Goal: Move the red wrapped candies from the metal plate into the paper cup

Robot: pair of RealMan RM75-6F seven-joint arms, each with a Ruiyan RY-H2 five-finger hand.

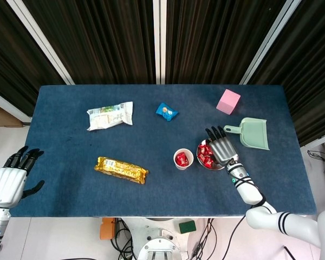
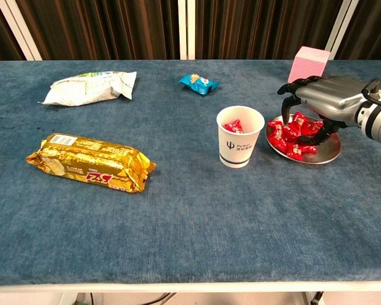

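Note:
Red wrapped candies (image 2: 293, 135) are heaped on the small metal plate (image 2: 325, 154) at the right of the table, seen from above as the plate (image 1: 215, 166). Just left of it stands the white paper cup (image 2: 240, 137) (image 1: 183, 158) with red candies inside. My right hand (image 2: 325, 101) (image 1: 221, 147) is down over the plate, its fingers curving into the pile and the thumb against the candies on the near side. No candy is lifted. My left hand (image 1: 11, 176) hangs open over the table's left edge.
A gold biscuit pack (image 2: 89, 162) lies front left, a white-green snack bag (image 1: 110, 115) behind it. A blue candy packet (image 1: 166, 111) sits mid-back. A pink block (image 1: 228, 101) and a green dustpan (image 1: 252, 133) lie just behind and right of the plate.

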